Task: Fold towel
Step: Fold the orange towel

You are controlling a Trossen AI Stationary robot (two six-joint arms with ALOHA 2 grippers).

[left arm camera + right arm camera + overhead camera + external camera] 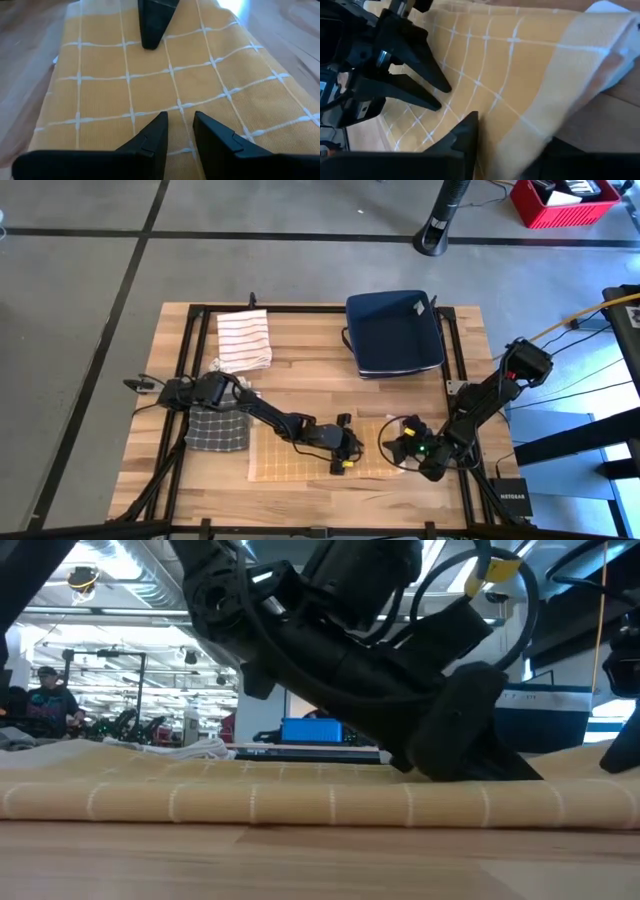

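Observation:
A yellow towel point(300, 455) with a white grid lies flat near the table's front edge. My left gripper point(345, 452) reaches over it from the left. Its fingers point(160, 130) are slightly open and point slanting down at the towel's middle, with nothing between them. My right gripper point(398, 445) is at the towel's right edge, part open with the cloth between its fingers. In the left wrist view, one right-gripper finger point(152, 25) shows on the towel beyond my own. The low view shows the towel's near side point(320, 802) with the left arm coming down onto it. My left gripper's fingertips point(495, 765) stand at the towel's top surface; I cannot tell whether they touch it. My right gripper has the towel's plain right edge band point(520, 135) between its two fingers, one finger point(465, 135) on top and the other hidden under the cloth. The fingers come slanting down from the table's right. The edge curls up beside them point(610, 35), while the remainder lies flat.
A folded white striped towel point(245, 338) lies at the far left, and a dark checked towel point(218, 430) lies under the left arm. A navy bin point(395, 332) stands at the far middle. A person point(45, 700) shows in the room beyond.

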